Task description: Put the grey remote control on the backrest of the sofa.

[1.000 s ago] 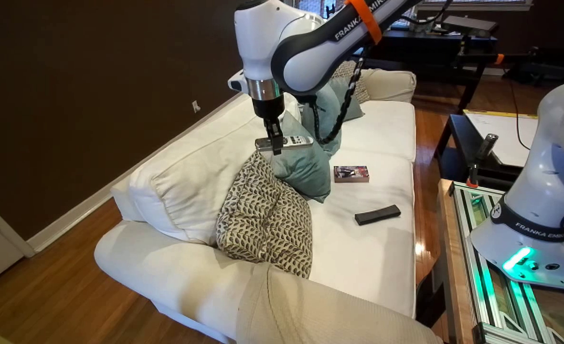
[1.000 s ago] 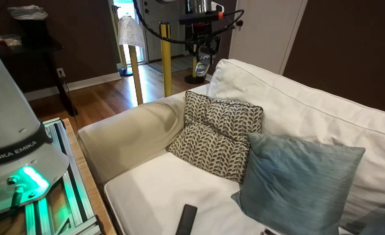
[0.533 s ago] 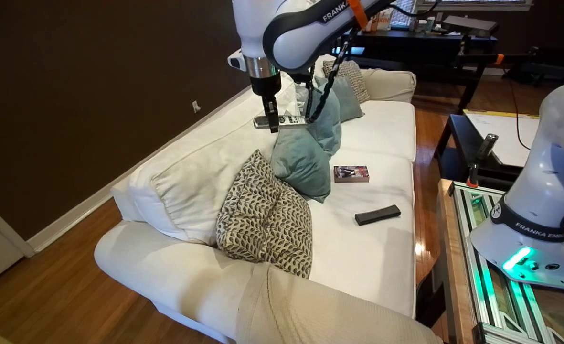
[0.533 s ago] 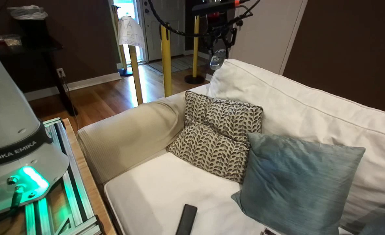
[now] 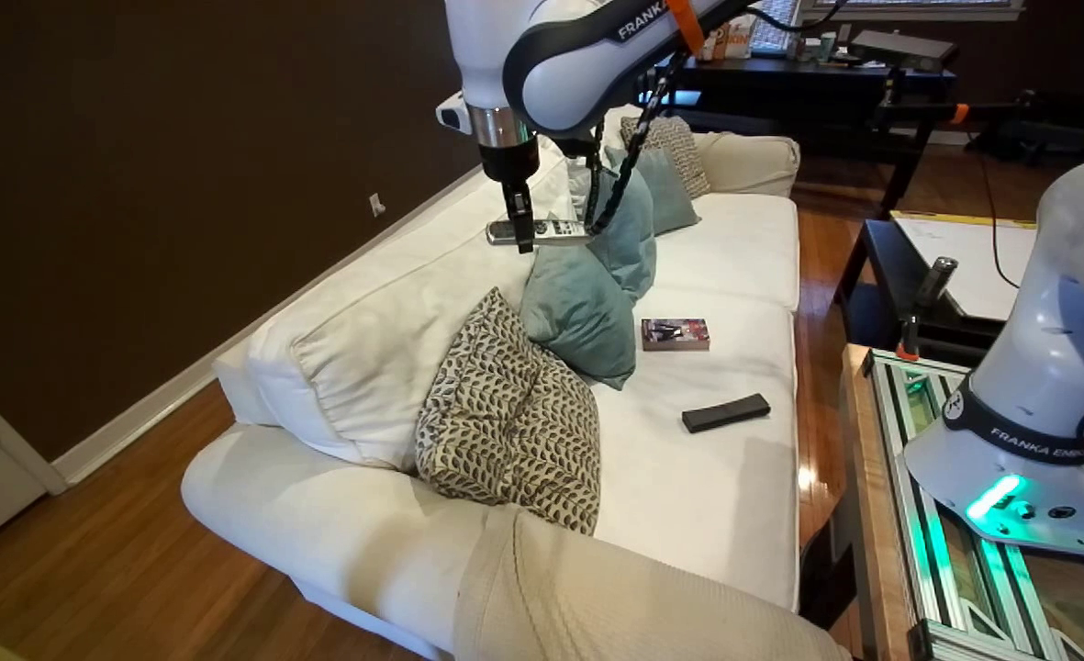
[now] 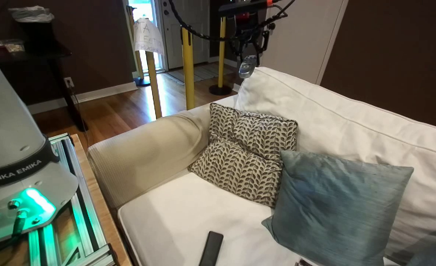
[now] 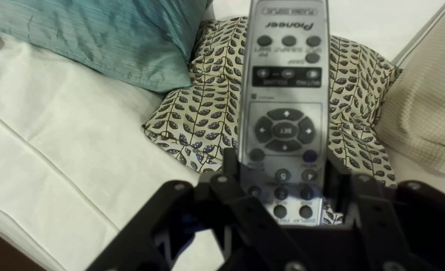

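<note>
My gripper (image 5: 524, 243) is shut on the grey remote control (image 5: 560, 232), with its fingers on both long sides near one end. In the wrist view the remote (image 7: 286, 94) lies flat between the fingertips (image 7: 282, 167), buttons facing the camera. In an exterior view the remote (image 6: 248, 67) hangs under the gripper (image 6: 249, 48), in line with the top corner of the backrest. The white backrest (image 5: 376, 330) runs along the sofa; it also shows in an exterior view (image 6: 350, 114) and in the wrist view (image 7: 56, 139). The remote is held in the air, with no visible contact with the backrest.
A leaf-patterned cushion (image 5: 509, 422) and a teal cushion (image 5: 578, 312) lean on the backrest. A black remote (image 5: 726, 413) and a small box-like item (image 5: 676, 334) lie on the seat. The beige-covered armrest (image 6: 151, 155) is at the sofa's end. A brown wall stands behind.
Over the first half-second the gripper rose with the remote and shifted slightly towards the backrest. Since then it has barely moved. The grip is unchanged.
</note>
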Controlling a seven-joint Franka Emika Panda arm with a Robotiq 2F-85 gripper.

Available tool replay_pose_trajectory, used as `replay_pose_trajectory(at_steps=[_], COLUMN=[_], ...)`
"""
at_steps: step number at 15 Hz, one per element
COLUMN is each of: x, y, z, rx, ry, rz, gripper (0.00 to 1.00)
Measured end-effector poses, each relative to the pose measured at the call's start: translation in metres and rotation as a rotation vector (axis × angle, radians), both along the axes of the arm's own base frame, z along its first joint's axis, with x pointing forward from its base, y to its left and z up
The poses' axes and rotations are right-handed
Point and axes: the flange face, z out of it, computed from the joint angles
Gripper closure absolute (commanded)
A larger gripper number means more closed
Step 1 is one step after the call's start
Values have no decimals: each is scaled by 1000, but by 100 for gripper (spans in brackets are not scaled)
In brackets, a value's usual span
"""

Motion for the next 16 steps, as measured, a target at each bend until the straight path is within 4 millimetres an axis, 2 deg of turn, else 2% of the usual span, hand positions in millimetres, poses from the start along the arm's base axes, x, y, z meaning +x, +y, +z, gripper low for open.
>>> replay_pose_trajectory(at_steps=[3, 5, 9, 16], x=[3, 12, 43, 93], y=[-2, -11, -26, -38], z=[2, 8, 17, 9], rx=[-12, -66, -159, -231], ry=[-11, -31, -49, -55], rz=[8, 39, 147, 289], gripper=[71, 71, 71, 71])
